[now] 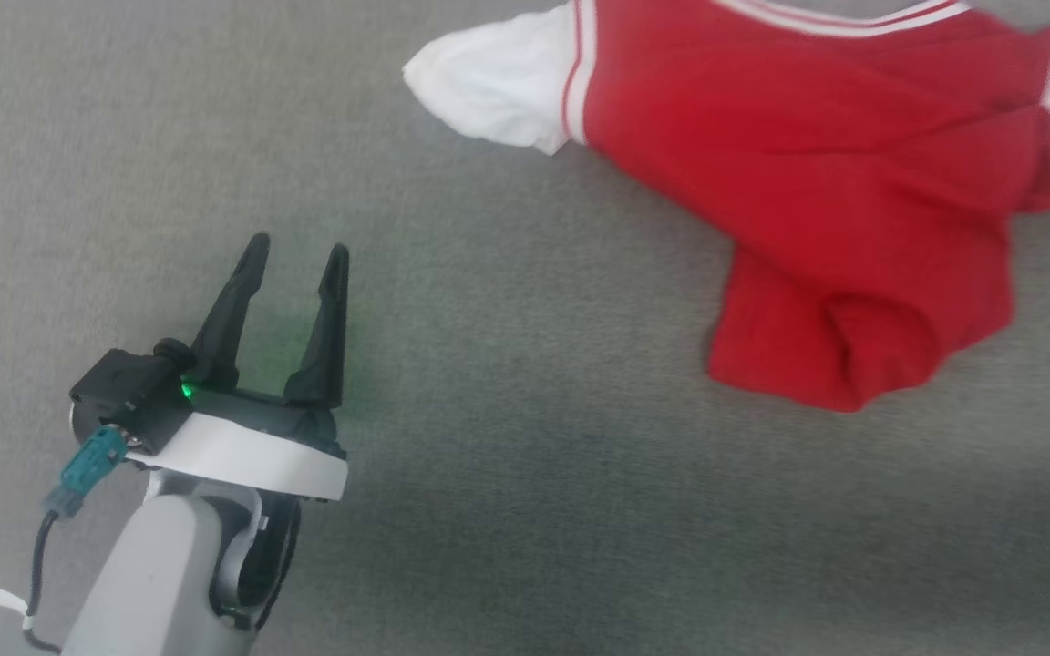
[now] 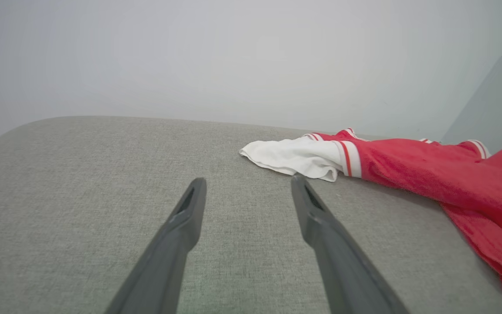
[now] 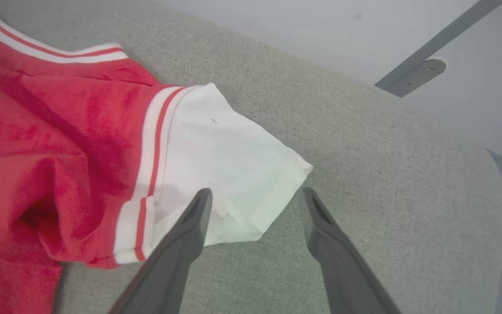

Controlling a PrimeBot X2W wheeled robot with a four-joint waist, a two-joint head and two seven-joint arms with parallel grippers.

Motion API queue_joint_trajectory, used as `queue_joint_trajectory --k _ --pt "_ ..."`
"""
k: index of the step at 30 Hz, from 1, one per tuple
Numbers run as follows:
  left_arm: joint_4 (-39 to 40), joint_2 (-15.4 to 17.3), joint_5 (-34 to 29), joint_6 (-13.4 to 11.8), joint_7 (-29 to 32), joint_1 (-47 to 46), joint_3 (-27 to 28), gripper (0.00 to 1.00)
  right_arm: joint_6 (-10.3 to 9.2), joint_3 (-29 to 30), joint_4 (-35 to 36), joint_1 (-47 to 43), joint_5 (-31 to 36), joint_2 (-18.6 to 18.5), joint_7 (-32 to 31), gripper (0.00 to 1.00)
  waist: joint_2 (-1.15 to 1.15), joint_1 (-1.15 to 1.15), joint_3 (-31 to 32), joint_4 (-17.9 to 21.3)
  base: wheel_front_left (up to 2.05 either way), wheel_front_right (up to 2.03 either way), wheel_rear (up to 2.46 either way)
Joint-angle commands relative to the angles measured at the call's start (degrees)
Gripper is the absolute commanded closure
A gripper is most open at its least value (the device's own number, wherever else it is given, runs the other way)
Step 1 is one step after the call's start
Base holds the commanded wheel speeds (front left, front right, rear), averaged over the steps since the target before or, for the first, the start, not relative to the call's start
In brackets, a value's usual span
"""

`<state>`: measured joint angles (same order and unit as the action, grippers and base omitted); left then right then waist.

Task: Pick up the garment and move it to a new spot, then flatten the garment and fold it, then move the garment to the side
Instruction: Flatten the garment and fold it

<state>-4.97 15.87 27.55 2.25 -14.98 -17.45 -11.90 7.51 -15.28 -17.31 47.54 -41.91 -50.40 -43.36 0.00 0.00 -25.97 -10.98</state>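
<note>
The garment (image 1: 817,164), a red shirt with white sleeves and red-and-white striped trim, lies crumpled at the upper right of the grey fabric surface (image 1: 507,474). My left gripper (image 1: 297,255) stands open at the lower left, well apart from the garment, with nothing between its fingers. Its own camera shows the garment (image 2: 408,174) ahead and to the right, one white sleeve (image 2: 294,157) just beyond the right fingertip. My right gripper (image 3: 254,197) is open, hovering over the edge of the other white sleeve (image 3: 229,174). Whether a finger touches the cloth is unclear.
The grey surface has a rounded edge (image 3: 473,144), with a pale wall (image 2: 251,56) behind it. A grey metal bracket (image 3: 416,74) is fixed on the wall past that edge. Bare fabric stretches left of and below the garment.
</note>
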Motion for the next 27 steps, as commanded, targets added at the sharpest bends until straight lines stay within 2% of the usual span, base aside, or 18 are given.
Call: queue_joint_trajectory --k 1,7,11,16,17,18,19,20,24,27 --pt "0.9 -1.6 -1.6 1.2 -0.3 0.2 1.2 0.00 -0.02 -2.0 -0.2 3.0 -1.1 -1.1 -2.3 0.00 0.00 0.00 -4.5 -3.6 0.00 0.00 0.00" --pt "2.8 -5.9 -4.5 4.0 -0.3 -1.0 5.4 0.00 -0.05 -10.3 0.4 11.7 -1.9 -5.9 -6.8 0.00 0.00 0.00 -9.0 -6.1 0.00 0.00 0.00" --pt "4.1 -7.5 -5.8 4.8 -0.3 -1.1 7.0 0.00 -0.04 -16.3 -0.7 15.1 -2.2 -7.8 -8.9 0.00 0.00 0.00 -10.3 -6.6 0.00 0.00 0.00" --pt "4.8 -8.4 -6.1 5.2 -0.3 -1.5 8.2 0.00 -0.05 -22.2 -2.8 17.0 -2.9 -8.4 -8.2 0.00 0.00 0.00 -11.1 -6.4 0.00 0.00 0.00" --pt "4.8 -8.3 -6.2 5.2 -0.3 -1.8 8.2 0.00 -0.05 -23.3 -3.1 17.2 -3.1 -8.5 -8.1 0.17 0.00 0.00 -11.2 -6.2 0.00 0.00 0.00" --pt "4.9 -8.0 -6.3 5.2 -0.3 -2.1 7.9 0.00 -0.05 -24.1 -3.6 17.5 -3.4 -8.6 -7.7 0.52 0.00 0.00 -11.2 -6.0 0.00 0.00 0.00" --pt "5.1 -7.7 -6.1 5.2 -0.3 -2.4 7.5 0.00 -0.06 -24.8 -4.1 17.8 -3.6 -8.6 -7.3 0.81 0.00 0.00 -11.3 -5.8 0.00 0.00 0.00" --pt "5.3 -7.2 -5.8 5.2 -0.3 -2.8 7.2 0.00 -0.07 -25.4 -4.4 18.3 -3.7 -8.7 -6.7 1.00 0.00 0.00 -11.4 -5.6 0.00 0.00 0.00" --pt "6.0 -4.8 -5.1 5.2 -0.3 -4.9 5.6 0.00 -0.08 -27.0 -5.4 19.5 -4.4 -8.7 -5.2 1.00 0.00 0.00 -11.5 -4.7 0.00 0.00 0.00" --pt "6.1 -0.7 -4.8 5.2 -0.3 -9.1 2.3 0.00 -0.09 -28.0 -6.5 21.2 -4.2 -8.3 -3.1 1.00 0.00 0.00 -11.7 -3.8 0.00 0.00 0.00"
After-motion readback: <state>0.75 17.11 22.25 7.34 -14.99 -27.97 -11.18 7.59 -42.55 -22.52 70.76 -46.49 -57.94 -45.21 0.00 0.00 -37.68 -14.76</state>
